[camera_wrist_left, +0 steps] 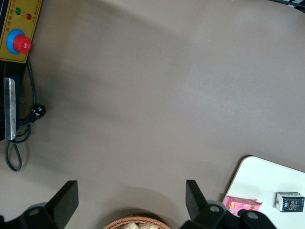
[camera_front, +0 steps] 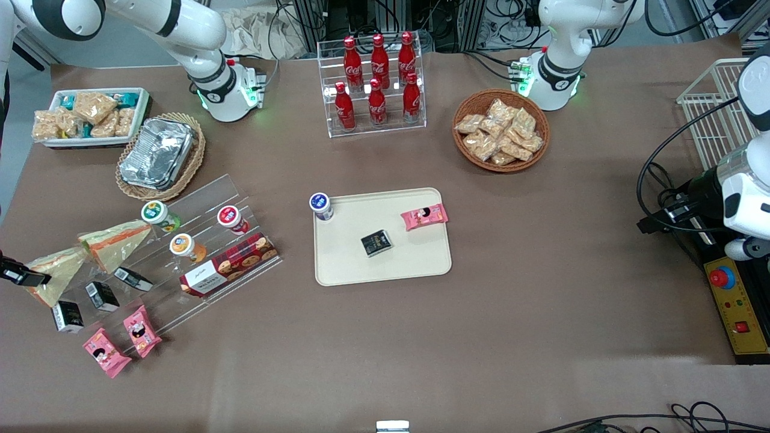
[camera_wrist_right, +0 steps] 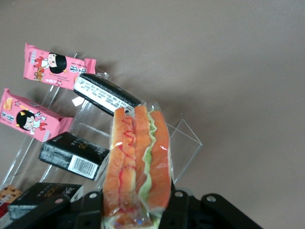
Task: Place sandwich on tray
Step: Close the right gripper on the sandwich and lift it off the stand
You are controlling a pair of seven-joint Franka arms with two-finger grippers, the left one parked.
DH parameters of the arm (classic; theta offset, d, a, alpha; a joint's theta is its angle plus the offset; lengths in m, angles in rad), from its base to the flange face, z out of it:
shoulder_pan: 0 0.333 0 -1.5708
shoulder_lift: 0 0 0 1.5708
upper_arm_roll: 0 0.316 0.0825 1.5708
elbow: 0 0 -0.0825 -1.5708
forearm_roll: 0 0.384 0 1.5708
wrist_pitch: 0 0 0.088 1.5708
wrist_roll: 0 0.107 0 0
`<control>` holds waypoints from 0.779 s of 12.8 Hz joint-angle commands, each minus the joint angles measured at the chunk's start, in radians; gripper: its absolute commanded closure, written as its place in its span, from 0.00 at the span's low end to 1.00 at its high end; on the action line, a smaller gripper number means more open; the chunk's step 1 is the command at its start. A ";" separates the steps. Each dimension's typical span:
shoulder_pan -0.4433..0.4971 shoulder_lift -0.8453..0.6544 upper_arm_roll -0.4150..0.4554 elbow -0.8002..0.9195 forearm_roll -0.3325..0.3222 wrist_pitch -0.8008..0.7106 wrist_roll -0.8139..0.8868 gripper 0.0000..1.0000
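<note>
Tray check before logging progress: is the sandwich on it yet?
No, the sandwich sits between the gripper fingers, while the tray holds only small items.

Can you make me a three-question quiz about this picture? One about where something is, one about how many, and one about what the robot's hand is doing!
1. Where is the sandwich that the robot is working on?
A. On the tray
B. By the clear display stand
C. In a wicker basket

2. How many red Coca-Cola bottles stand in the rack?
A. Four
B. Six
C. Nine

3. What is the end effector doing?
A. Gripping the sandwich
B. Hanging open over the tray
C. Holding a bottle

Answers:
1 B: the sandwich sits by the clear display stand at the working arm's end of the table, and the tray holds none.
2 B: the Coca-Cola bottles stand in two rows of three.
3 A: the end effector has a finger on each side of the wrapped wedge.
</note>
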 commanded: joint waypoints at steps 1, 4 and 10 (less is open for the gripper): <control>-0.007 -0.016 0.008 0.035 0.016 -0.087 -0.016 1.00; 0.001 -0.037 0.006 0.119 0.011 -0.237 -0.013 1.00; 0.094 -0.176 0.014 0.193 0.011 -0.533 0.146 1.00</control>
